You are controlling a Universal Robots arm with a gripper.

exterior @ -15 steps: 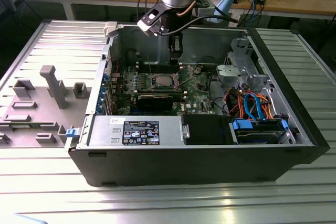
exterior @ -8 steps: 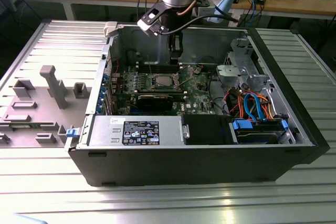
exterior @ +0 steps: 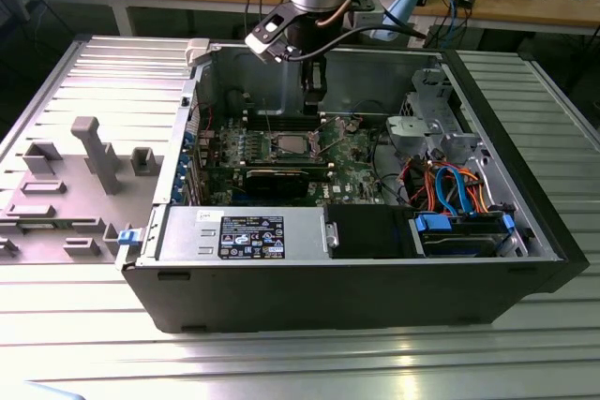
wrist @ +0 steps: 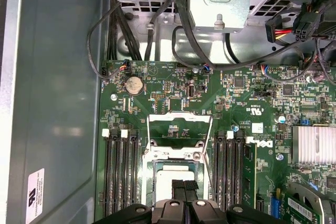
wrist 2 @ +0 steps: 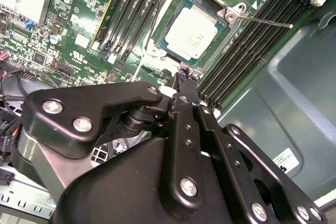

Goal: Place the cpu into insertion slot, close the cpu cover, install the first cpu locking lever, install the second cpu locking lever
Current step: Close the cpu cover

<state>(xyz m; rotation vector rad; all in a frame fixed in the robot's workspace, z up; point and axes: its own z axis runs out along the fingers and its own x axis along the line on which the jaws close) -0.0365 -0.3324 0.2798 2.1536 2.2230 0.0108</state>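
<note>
The cpu [wrist 2: 193, 33] lies flat in the insertion slot [wrist 2: 206, 3], silver top up with a green rim around it; in the exterior view the cpu [exterior: 289, 145] sits mid-board. The cpu cover [wrist: 180, 129] stands swung open beyond the socket, green board showing through its cut-out. A thin wire lever [wrist 2: 265, 22] sticks out sideways from the socket corner, unlatched. My gripper [wrist 2: 181, 73] hangs just above the socket's edge, fingers shut together with nothing between them. In the first wrist view the fingertips [wrist: 184, 186] hide part of the cpu [wrist: 165, 174].
Black memory slots [wrist: 121, 171] flank the socket on both sides. A finned heatsink [wrist: 315, 145], a drive cage [exterior: 427, 124] with orange and blue cables, and a labelled power supply [exterior: 248, 234] fill the open case. A grey fixture plate [exterior: 84, 166] lies at the exterior view's left.
</note>
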